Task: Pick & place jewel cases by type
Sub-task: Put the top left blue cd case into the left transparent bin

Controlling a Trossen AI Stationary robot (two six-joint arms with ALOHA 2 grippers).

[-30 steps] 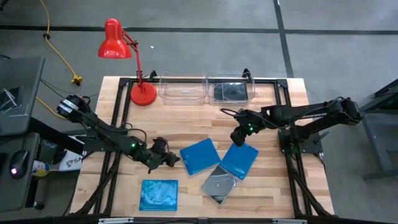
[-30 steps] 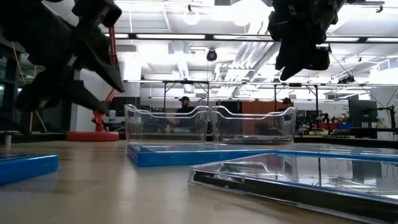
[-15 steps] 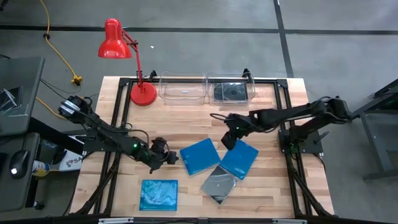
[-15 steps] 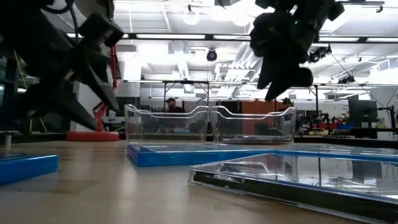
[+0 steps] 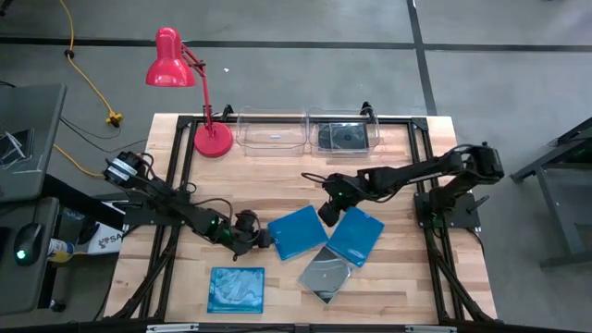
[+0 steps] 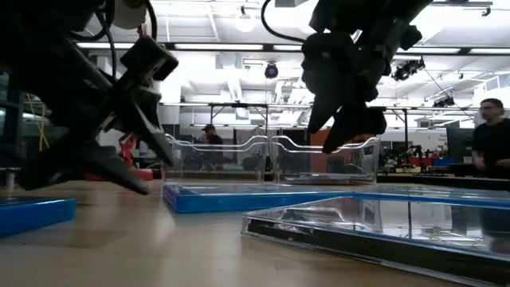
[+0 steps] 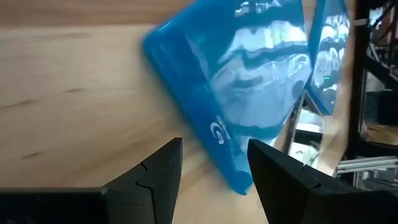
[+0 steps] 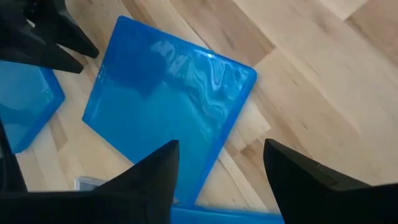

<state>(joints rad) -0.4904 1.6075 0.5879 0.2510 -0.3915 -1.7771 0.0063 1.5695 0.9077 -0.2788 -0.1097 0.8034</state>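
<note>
Both arms are converging on the same flat bright blue square plastic jewel case (image 5: pixel 298 231) mid-table. My right pincer (image 5: pixel 329 209) hangs just above its far corner, jaws released, nothing held; the right wrist view has the case (image 8: pixel 168 99) straight ahead between the fingers. My left pincer (image 5: pixel 260 239) is low at the case's opposite edge, jaws also spread and empty, the edge (image 7: pixel 205 124) just ahead of its fingertips (image 7: pixel 163 167).

My plan, as I judge it:
- Only one arm commits. I'd hold the left still as a backstop.
- Right comes down square to one edge and straddles it, not the corner.
- The case lies flat on the wooden table (image 5: pixel 268 176), so tip a lip up first.
- The second blue case (image 5: pixel 357 236) touches beside it; avoid dragging that.
- Blue probably goes to the empty clear rectangular plastic bin (image 5: pixel 272 131); a dark case already lies in the neighbouring bin (image 5: pixel 344 135).
</note>
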